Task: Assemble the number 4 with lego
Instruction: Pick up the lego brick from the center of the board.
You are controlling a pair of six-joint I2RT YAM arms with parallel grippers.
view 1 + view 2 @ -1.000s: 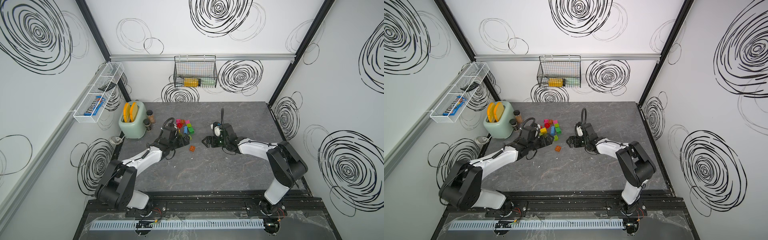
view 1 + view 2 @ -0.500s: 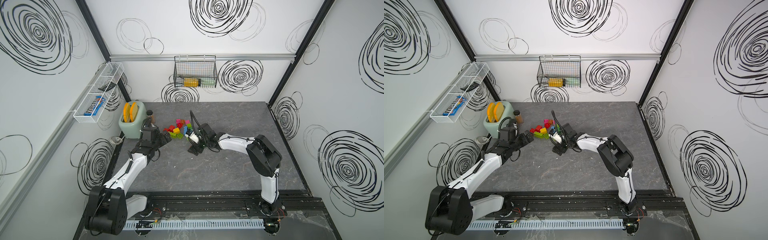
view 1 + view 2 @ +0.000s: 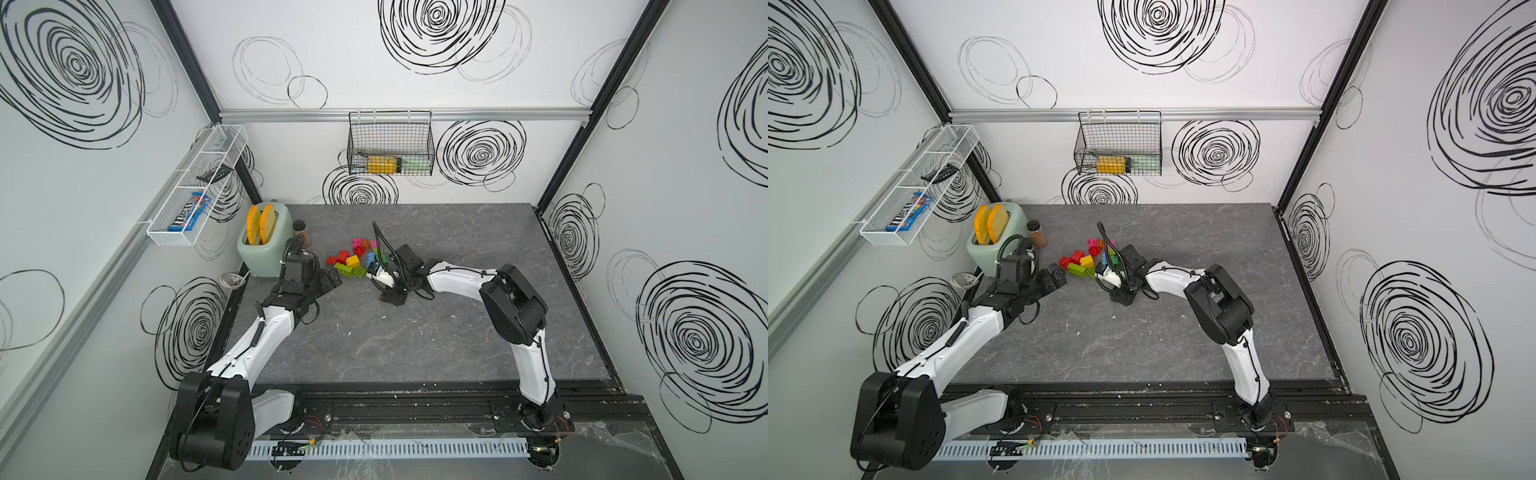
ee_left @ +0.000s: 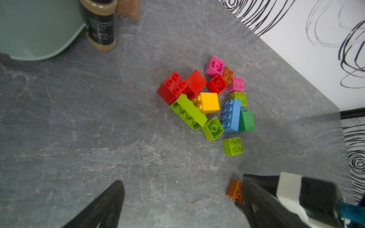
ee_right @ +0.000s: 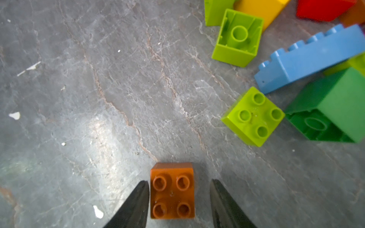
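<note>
On the rear half of the grey stone-patterned tabletop (image 3: 415, 345), left of its middle, the lego pile (image 3: 357, 259) lies as a loose heap of red, pink, yellow, orange, blue, green and lime bricks. None of them is joined into a figure.

One orange square brick (image 5: 172, 190) sits studs-up by itself, near the pile on the side toward the front edge. The right gripper (image 5: 179, 181) is lowered over it with a dark finger on either side. One finger (image 5: 138, 199) is touching or just beside the brick's wall. The other shows a clear strip of tabletop between itself and the brick, so the jaws are parted and no grasp is made.

Nearest this brick are a lime square brick (image 5: 252, 116), studs up, and a dark green brick (image 5: 335, 106) tipped on its side. A blue oblong brick (image 5: 312, 59) lies beyond them.

The left gripper (image 3: 332, 277) hovers just beside the pile's left edge, jaws spread wide and empty. Behind it, at the rear left corner, a mint-green toaster (image 3: 264, 245) stands with a spice jar (image 4: 100, 25) beside it.
</note>
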